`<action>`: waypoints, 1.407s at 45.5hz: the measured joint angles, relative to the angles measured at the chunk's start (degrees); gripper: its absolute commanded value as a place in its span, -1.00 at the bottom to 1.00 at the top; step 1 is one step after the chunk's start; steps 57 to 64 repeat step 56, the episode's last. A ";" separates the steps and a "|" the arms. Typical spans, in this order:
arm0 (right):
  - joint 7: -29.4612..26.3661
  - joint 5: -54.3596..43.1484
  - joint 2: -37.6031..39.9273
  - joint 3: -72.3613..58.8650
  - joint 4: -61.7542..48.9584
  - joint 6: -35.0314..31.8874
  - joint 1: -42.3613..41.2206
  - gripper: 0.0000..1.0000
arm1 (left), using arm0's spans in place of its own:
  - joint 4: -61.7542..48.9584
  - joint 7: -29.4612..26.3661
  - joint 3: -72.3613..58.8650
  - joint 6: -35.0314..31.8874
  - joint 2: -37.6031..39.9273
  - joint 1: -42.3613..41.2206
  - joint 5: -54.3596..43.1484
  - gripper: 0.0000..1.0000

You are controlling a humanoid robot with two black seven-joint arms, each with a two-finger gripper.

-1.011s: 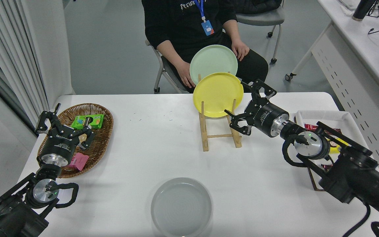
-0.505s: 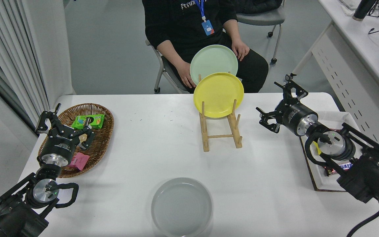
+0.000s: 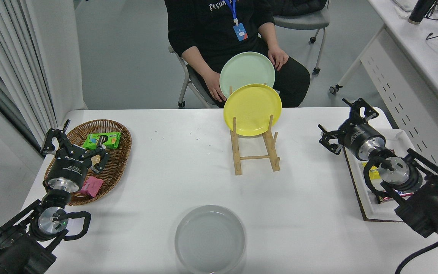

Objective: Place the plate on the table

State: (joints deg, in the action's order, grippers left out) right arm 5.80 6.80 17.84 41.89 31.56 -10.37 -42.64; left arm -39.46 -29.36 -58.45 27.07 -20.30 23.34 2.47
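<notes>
Though the job is to set the plate (image 3: 209, 239) down, it already lies flat on the table (image 3: 165, 182), at the near edge, roughly in the middle, well apart from both arms. From the head view it looks stiff and smooth, probably light, with a shallow raised rim; I would guess that rim is the only place to take hold of it, since the flat face offers nothing to pinch and the matte surface could still slide on the white top. It might chip if dropped.

Behind it the wooden rack (image 3: 255, 152) holds the yellow plate (image 3: 252, 109) upright, with the mint-green plate (image 3: 247, 73) standing behind that. A person (image 3: 226, 34) sits at the far side.

The left gripper (image 3: 75, 148) hangs over the wicker basket (image 3: 116, 160) at the lower left, its jaws apart and empty. The right gripper (image 3: 343, 125) hovers beside the white tray (image 3: 371, 217) at the right, jaws also spread and holding nothing.

Compared with a second ago, the right arm has drawn back from beside the rack toward the tray, well clear of the yellow plate. The grey plate, the rack and the left arm have not moved.
</notes>
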 measured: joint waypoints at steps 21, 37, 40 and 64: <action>3.65 -0.10 -2.58 -0.46 -2.80 -2.69 1.54 1.00 | 0.00 0.04 0.00 0.00 0.00 0.02 0.01 0.96; 4.33 0.03 -4.34 -0.51 -3.06 -3.01 2.37 1.00 | 0.00 0.05 0.00 0.00 0.00 0.02 0.01 0.96; 4.38 0.02 -4.38 -0.53 -2.98 -3.03 2.46 1.00 | 0.00 0.04 0.00 0.00 0.00 0.03 0.00 0.96; 4.46 -0.09 -4.83 -0.59 -2.73 -3.38 2.34 1.00 | 0.00 0.01 0.00 0.00 0.00 0.02 0.00 0.96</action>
